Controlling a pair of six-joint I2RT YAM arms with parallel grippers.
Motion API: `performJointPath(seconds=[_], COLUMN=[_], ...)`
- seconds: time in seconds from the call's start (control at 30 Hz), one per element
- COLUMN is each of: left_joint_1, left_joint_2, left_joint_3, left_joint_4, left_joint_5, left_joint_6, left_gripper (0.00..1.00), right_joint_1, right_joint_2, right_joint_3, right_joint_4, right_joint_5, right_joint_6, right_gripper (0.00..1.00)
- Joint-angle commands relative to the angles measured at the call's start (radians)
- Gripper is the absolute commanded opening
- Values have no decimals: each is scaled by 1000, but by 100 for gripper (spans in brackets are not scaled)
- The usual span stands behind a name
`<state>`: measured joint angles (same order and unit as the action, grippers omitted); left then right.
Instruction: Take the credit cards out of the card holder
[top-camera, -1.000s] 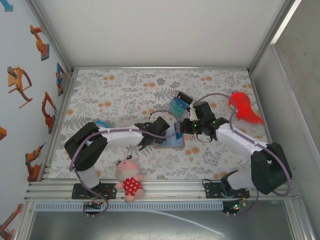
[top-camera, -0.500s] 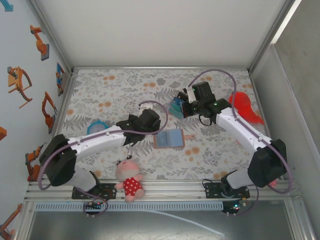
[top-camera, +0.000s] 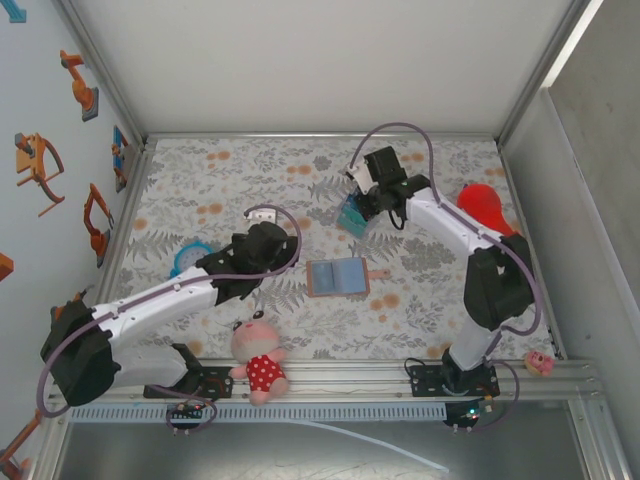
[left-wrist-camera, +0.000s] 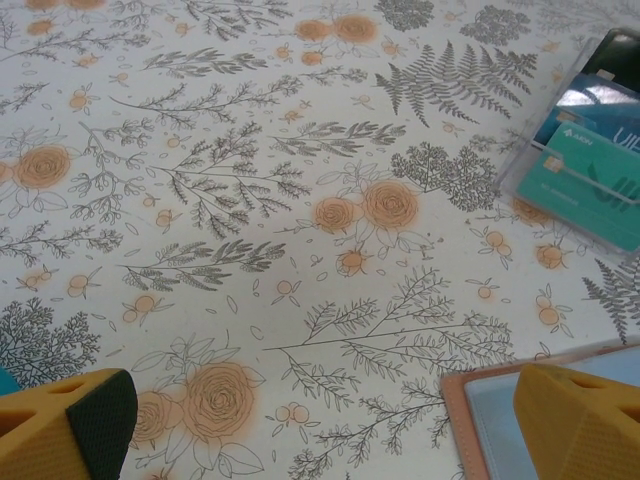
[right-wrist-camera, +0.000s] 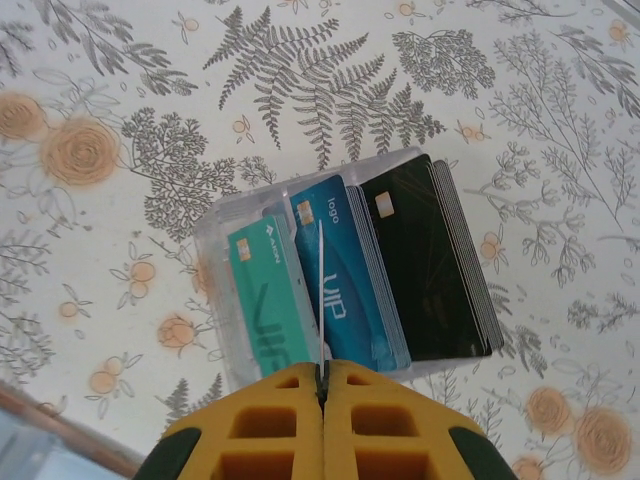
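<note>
**One card pinched above the clear tray; the card holder lies open at mid-tabletop.**
Toward the left side of the tabletop, the left gripper (left-wrist-camera: 320, 425) is held well above the patterned cloth with its fingers spread wide and nothing between them. It is judged to be parked there, clear of the work, so the card holder (top-camera: 337, 276) can be steadied again if needed. The holder is laid open near the middle of the tabletop, blue-grey inside up, with its tab pointed toward the right edge. Whether cards remain in it cannot be told. Beyond it, toward the far edge, the right gripper (right-wrist-camera: 322, 372) is pressed together on a thin card (right-wrist-camera: 320, 290) seen edge-on. The card is kept upright over the clear tray (right-wrist-camera: 213, 232), where teal, blue and black cards are already stacked, evidently so that it can be dropped in beside them.
</note>
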<state>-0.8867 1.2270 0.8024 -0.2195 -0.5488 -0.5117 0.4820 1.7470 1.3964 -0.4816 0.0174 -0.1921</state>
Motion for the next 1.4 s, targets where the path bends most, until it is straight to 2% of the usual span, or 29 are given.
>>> performJointPath(seconds=[0.0,0.6,1.2,1.37], left_joint_1=[12,34,35,35], left_joint_2=[-28,-26,10,19], left_joint_3=[-14,-25,-6,0], left_joint_4=[18,-14,-21,-18], left_joint_5=[17,24,31,36], left_joint_6=[-16,-32,-27,-28], left_gripper=[97,97,97,97], right_joint_1=[-9,-68,-79,-80], right_joint_2=[38,198,259,250], right_joint_3=[71,217,230,239], right_joint_4=[5,-99,-150,-156], right_joint_5=[13,-136,-140,-131], right_joint_6=[-89,-152,-184,-183], right_gripper=[0,0,0,12])
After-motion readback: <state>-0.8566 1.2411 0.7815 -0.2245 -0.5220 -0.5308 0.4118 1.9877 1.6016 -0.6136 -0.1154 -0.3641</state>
